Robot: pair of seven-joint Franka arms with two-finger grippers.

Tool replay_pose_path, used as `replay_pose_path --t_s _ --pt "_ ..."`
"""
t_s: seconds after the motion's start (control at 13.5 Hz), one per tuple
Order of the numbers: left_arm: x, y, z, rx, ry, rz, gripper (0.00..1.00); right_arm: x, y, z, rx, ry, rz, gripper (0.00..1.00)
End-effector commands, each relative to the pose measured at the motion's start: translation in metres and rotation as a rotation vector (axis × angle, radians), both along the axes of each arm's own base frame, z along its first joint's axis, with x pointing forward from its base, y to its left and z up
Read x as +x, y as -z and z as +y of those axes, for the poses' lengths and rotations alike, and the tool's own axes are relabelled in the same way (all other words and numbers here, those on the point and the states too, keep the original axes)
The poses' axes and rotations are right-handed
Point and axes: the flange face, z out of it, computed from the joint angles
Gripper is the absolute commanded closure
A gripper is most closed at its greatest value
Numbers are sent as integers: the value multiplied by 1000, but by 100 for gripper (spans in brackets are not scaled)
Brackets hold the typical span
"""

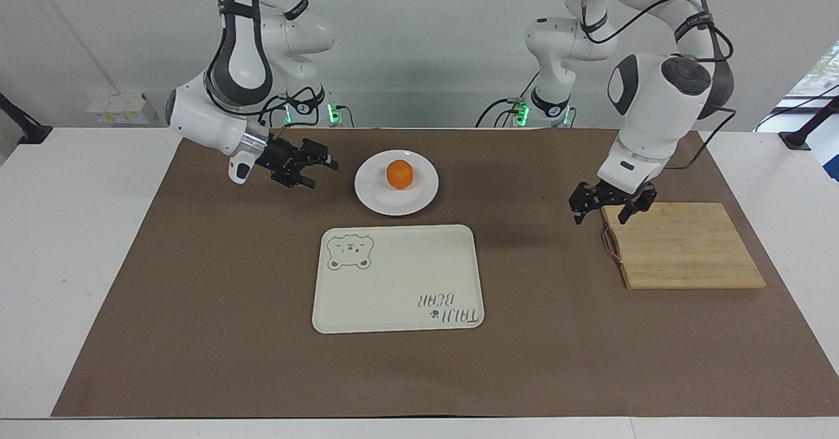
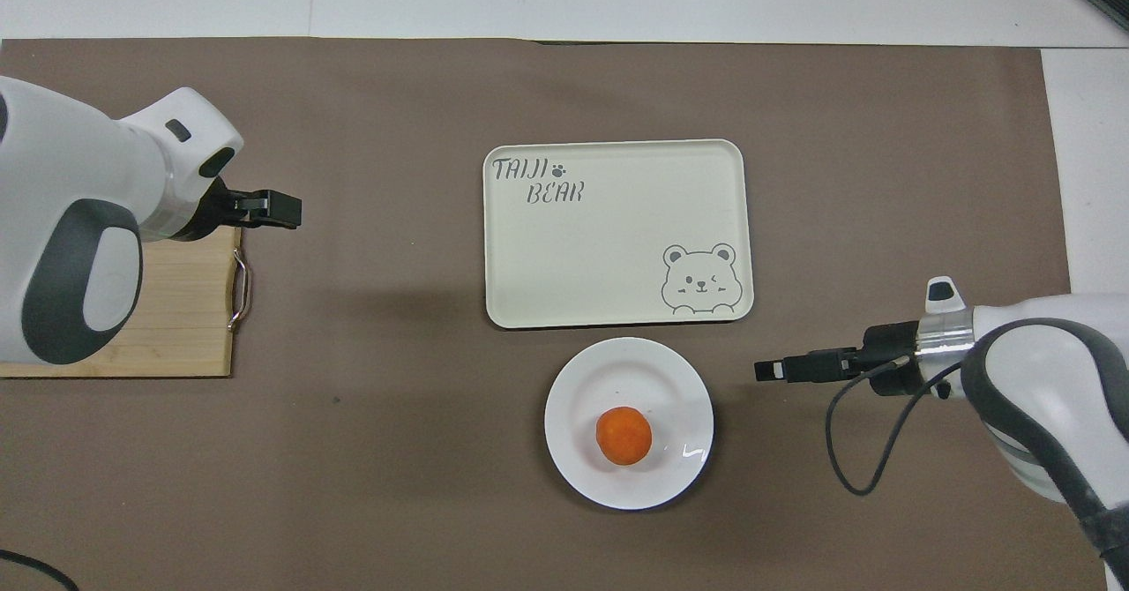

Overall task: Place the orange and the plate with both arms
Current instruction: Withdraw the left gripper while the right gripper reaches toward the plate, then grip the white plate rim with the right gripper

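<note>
Facing view: orange [image 1: 399, 174] sits on plate [image 1: 396, 182], near the robots, beside tray [image 1: 398, 278].
Right gripper [image 1: 311, 170]: jaws wide, empty, next to plate.
Left gripper [image 1: 609, 204]: jaws wide, empty, over board [image 1: 682, 245] edge.
Tip: pinch the rim gently, keep plate flat so orange stays.

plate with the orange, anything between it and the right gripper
Nothing visible does. The right gripper, open and empty, is beside the plate toward the right arm's end, with only bare brown mat between them. The orange sits on the plate. The left gripper is over the cutting board's edge.
</note>
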Motion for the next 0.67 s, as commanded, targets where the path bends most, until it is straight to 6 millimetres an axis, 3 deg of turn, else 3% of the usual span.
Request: replay_pose_path --t_s 0.0,0.3,0.52,0.59 --pt "-7 -22 25 5 38 32 0 -25 20 -1 65 13 -43 0" --pt "-10 -76 47 22 85 77 0 -51 72 2 134 21 -81 0" --pt "-22 -100 92 13 92 82 0 -62 82 12 154 31 -60 0" --pt "-24 -101 87 12 82 90 0 -69 88 14 168 39 -60 0"
